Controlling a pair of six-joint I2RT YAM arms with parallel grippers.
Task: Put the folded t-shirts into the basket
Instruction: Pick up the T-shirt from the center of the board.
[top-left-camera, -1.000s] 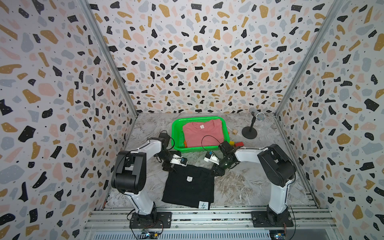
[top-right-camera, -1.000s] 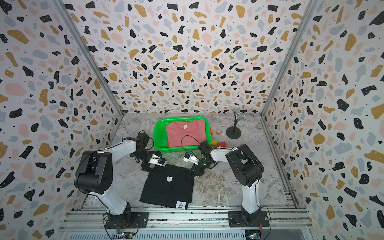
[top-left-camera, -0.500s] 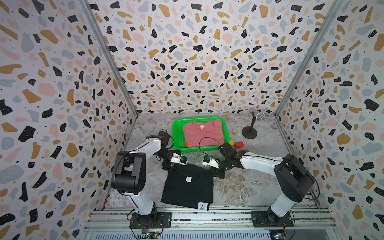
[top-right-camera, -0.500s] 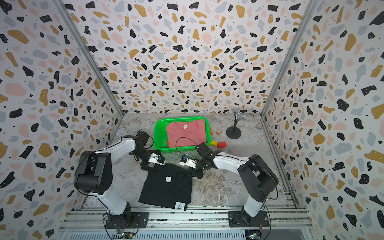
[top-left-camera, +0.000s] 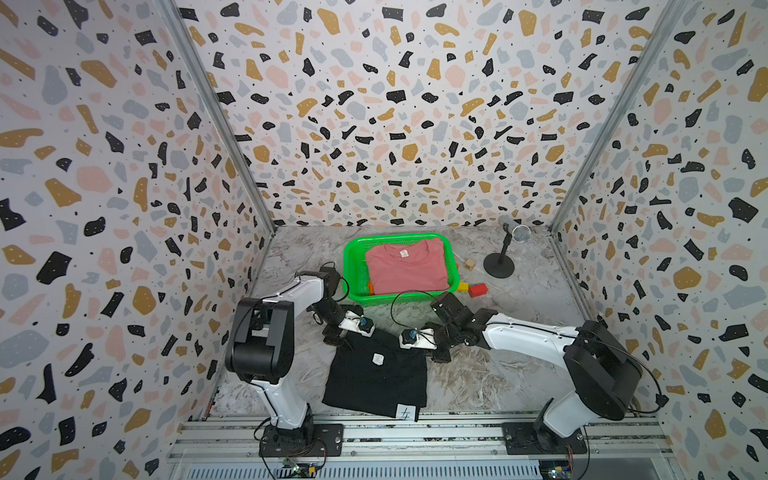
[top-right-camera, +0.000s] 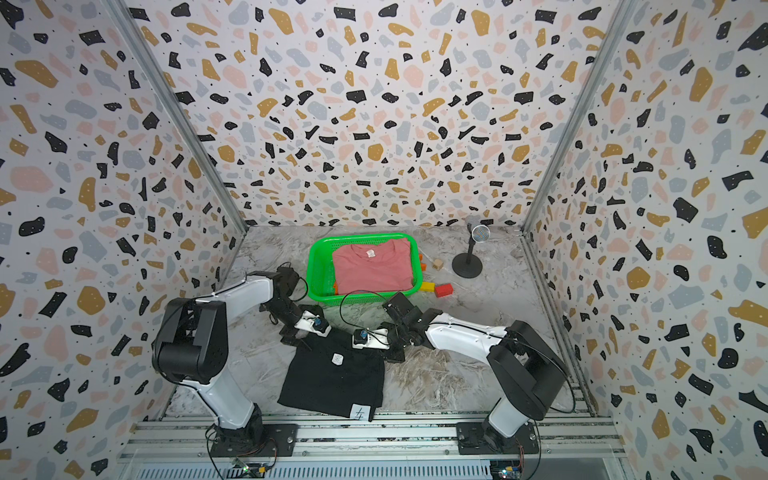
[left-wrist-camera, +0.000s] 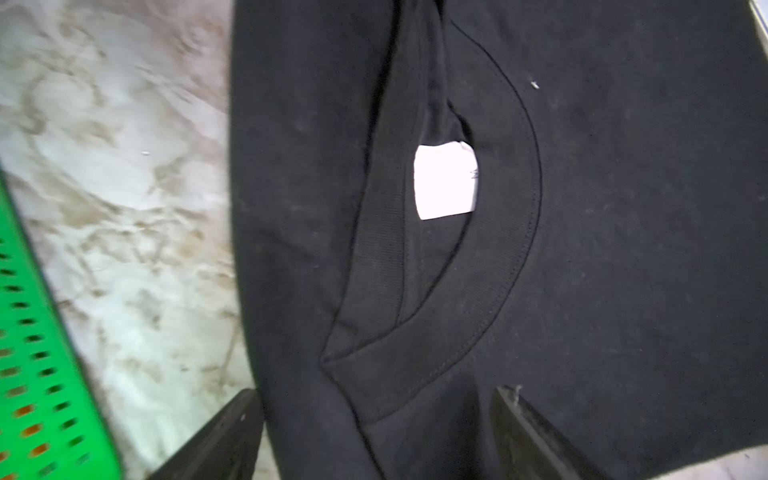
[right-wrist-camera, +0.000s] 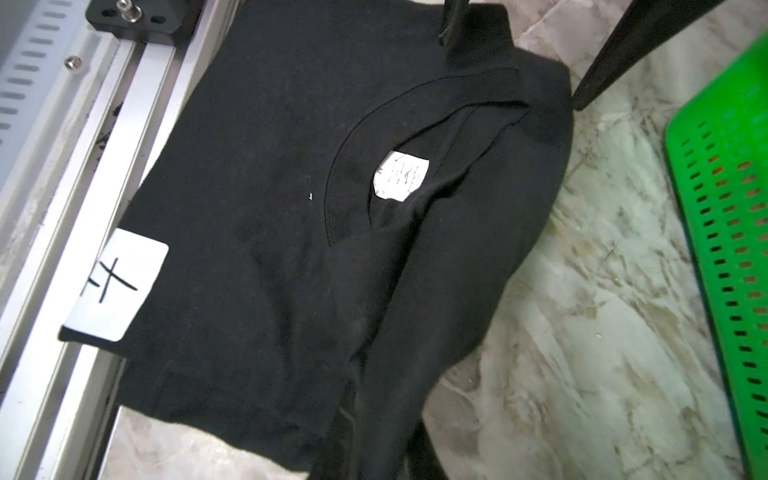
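Observation:
The green basket (top-left-camera: 353, 266) (top-right-camera: 320, 266) stands at the back middle of the table. A pink folded t-shirt (top-left-camera: 405, 268) (top-right-camera: 374, 270) lies in it, and an orange edge (top-left-camera: 371, 286) peeks out underneath. The black folded t-shirt (top-left-camera: 376, 378) (top-right-camera: 332, 382) lies flat near the front rail. My left gripper (top-left-camera: 337, 337) (left-wrist-camera: 374, 432) is open, its fingers (left-wrist-camera: 232, 436) straddling the shirt's far left edge by the collar. My right gripper (top-left-camera: 437, 353) (right-wrist-camera: 374, 449) is shut on the black t-shirt's (right-wrist-camera: 270, 208) far right corner, where the cloth bunches into a fold.
A microphone on a round stand (top-left-camera: 500, 257) is at the back right. A wooden cube (top-left-camera: 469, 263), a yellow block (top-left-camera: 462, 286) and a red block (top-left-camera: 478, 289) lie right of the basket. The aluminium rail (top-left-camera: 374, 432) runs along the front, touching the black shirt's near edge. Patterned walls enclose three sides.
The right arm has stretched out low, and its shut gripper has shifted a little left along the black shirt's far edge. The left gripper has stayed open at the shirt's far left corner.

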